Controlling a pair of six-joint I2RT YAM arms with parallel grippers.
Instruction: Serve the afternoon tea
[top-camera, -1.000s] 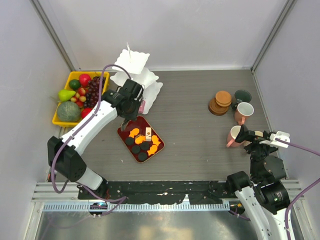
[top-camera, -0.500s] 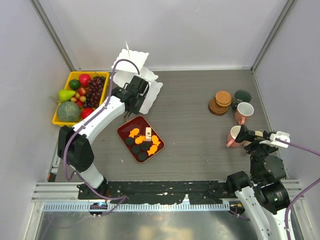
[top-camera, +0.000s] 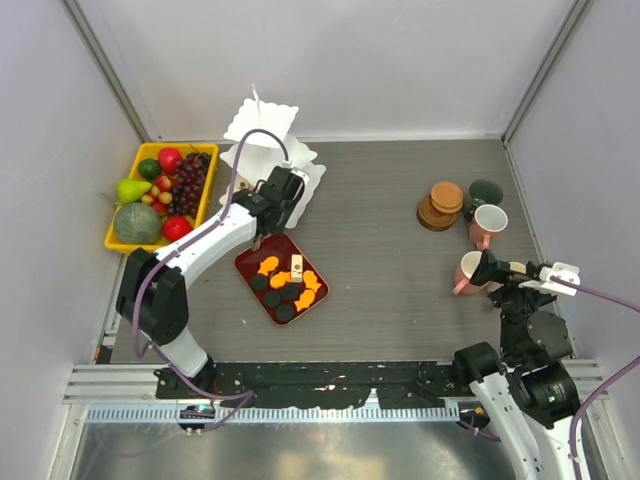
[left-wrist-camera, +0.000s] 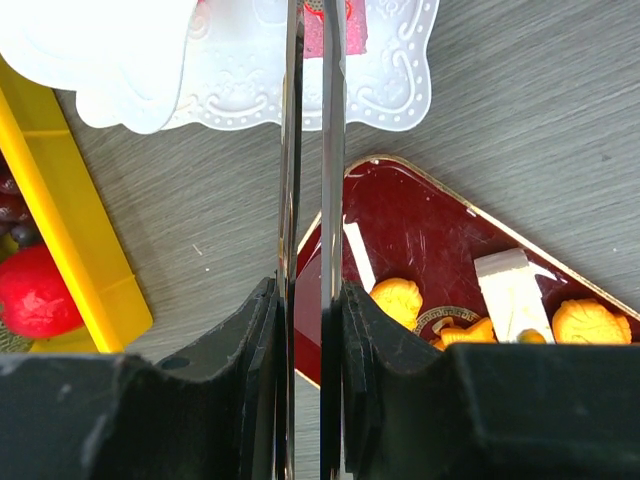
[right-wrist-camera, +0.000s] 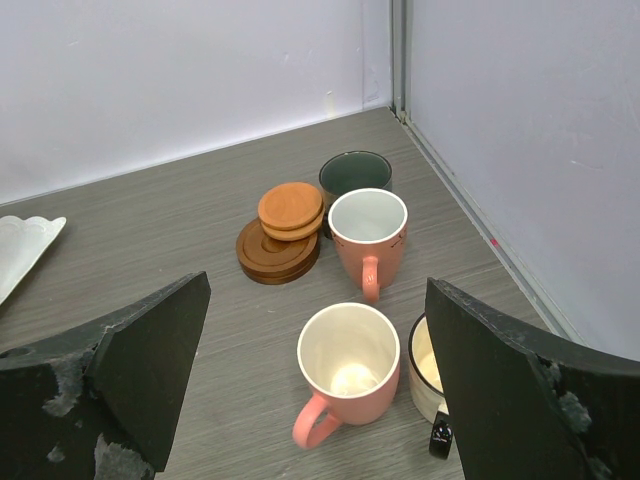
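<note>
At the left rear of the grey wood-grain table (top-camera: 380, 220), the left gripper (left-wrist-camera: 310, 305) was clamped fast on a pair of metal tongs (left-wrist-camera: 333, 150). The two blades ran forward between its fingers to the bottom tier of the white three-tier scalloped stand (left-wrist-camera: 230, 80). A pink pastry (left-wrist-camera: 350, 30) lay on that tier right at the blade tips; whether it was pinched between them or already resting free could not be told. Just beside the stand sat the dark red tray (left-wrist-camera: 420, 230), carrying orange pastries (left-wrist-camera: 397, 297), black round ones (top-camera: 286, 312) and a cream slab (left-wrist-camera: 512, 290). The yellow fruit tray (left-wrist-camera: 70, 220) stood on the stand's other side.

Well apart, at the right, the right gripper (top-camera: 488, 270) hovered with jaws fully spread and nothing between them. Below it were two pink mugs (right-wrist-camera: 348, 365), a dark green mug (right-wrist-camera: 355, 172), a partly hidden beige mug (right-wrist-camera: 425, 355) and a stack of round brown coasters (right-wrist-camera: 285, 225).

The step in hand appeared to be the transfer of pastries from tray to stand. The next move would probably call for letting the tongs spring apart over the tier, lifting clear without knocking the upper tiers, and returning to the tray — mugs and coasters not yet set out.
</note>
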